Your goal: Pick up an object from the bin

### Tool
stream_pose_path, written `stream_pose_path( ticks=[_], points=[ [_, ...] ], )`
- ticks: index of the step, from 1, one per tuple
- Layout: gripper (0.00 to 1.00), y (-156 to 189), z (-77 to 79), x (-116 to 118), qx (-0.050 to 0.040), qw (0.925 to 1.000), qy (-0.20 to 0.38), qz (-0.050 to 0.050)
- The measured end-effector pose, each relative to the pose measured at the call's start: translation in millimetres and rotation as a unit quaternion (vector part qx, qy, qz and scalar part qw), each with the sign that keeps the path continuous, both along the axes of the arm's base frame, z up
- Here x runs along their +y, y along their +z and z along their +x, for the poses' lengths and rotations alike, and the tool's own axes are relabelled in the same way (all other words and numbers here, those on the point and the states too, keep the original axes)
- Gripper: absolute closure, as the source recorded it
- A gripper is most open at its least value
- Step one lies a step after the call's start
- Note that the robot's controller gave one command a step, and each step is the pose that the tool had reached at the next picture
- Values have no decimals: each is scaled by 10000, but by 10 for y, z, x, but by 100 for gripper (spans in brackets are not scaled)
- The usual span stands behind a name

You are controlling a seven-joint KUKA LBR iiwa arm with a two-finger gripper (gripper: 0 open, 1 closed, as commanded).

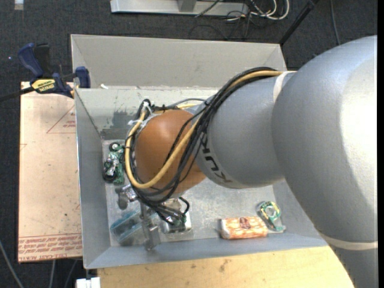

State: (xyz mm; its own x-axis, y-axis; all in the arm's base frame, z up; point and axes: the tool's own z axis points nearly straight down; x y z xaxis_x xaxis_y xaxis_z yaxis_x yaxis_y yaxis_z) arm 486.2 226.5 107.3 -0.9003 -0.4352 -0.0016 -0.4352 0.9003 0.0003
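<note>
My gripper [147, 225] is low in the bin's near left corner, under the orange wrist cover. It stands between two things. A teal, flat, packet-like thing [125, 225] lies just to its left on the floor. A small white and green thing [179, 221] lies just to its right, partly under the cables. I cannot make out anything held in the gripper. A green and black thing with a round dark end [113, 161] leans against the left wall, farther back.
An orange and white oblong packet [243, 227] lies along the near wall, right of the middle. A small green ring-shaped thing [271, 215] sits beside it. The arm and its cover hide the bin's middle and back.
</note>
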Motion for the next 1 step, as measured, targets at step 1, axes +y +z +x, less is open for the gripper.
stream_pose_path(
  ticks=[1],
  points=[
    [0,-306,-9,97,-50,9924,1226,12]
  ],
)
